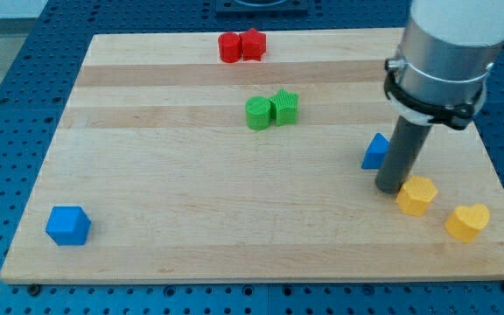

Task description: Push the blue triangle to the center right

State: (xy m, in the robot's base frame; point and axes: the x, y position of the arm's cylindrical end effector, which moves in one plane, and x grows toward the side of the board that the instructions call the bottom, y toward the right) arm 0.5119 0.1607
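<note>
My arm ends in a straight dark rod with no claw on it, so there is nothing to report as wide, narrow or holding; my tip [390,188] stands on the pale wooden board [191,219] in the right half of the view. The small blue triangular block [375,151], the object of the task, lies immediately to the view's left of the rod, its right edge hidden behind the shaft, so contact appears likely but cannot be confirmed. It sits right of centre, a little above the board's mid-height. Just to the view's right of my tip, and slightly lower, rests a yellow block with faceted sides [416,194], close beside the rod. A second yellow block, heart-shaped [467,221], lies further to the lower right, near the board's right edge, apart from the first. Near the middle of the board, towards the top, two green blocks touch: a rounded one [258,114] on the left and a ridged, star-like one [284,107] on the right. At the top edge two red blocks [241,46] sit pressed together; their shapes are not clear. A blue cube [67,225] stands alone at the lower left corner.
</note>
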